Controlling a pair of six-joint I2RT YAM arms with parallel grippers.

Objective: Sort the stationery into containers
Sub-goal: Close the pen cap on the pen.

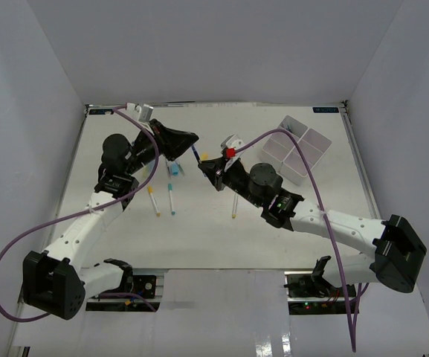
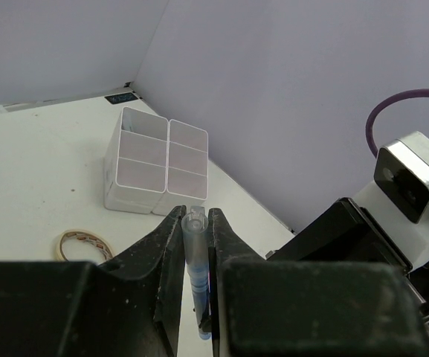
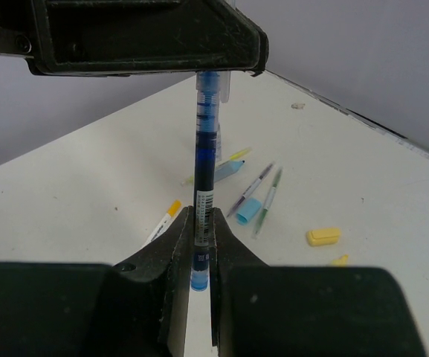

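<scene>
Both grippers are shut on one blue pen [image 1: 197, 154], held in the air between them above the table's middle. My left gripper [image 1: 191, 141] clamps its clear capped end [image 2: 195, 245], seen in the left wrist view [image 2: 195, 217]. My right gripper [image 1: 206, 165] clamps the other end [image 3: 205, 156], seen in the right wrist view [image 3: 202, 220]. The white divided tray [image 1: 307, 141] stands at the back right and also shows in the left wrist view [image 2: 134, 198]. The tan roll of tape lies near it.
On the table below lie a yellow block [image 3: 323, 236], a blue cylinder [image 3: 248, 210], a green pen [image 3: 268, 201], a purple pen [image 3: 251, 190] and a yellow-capped pen [image 3: 166, 216]. More pens [image 1: 171, 199] lie left of centre. White walls enclose the table.
</scene>
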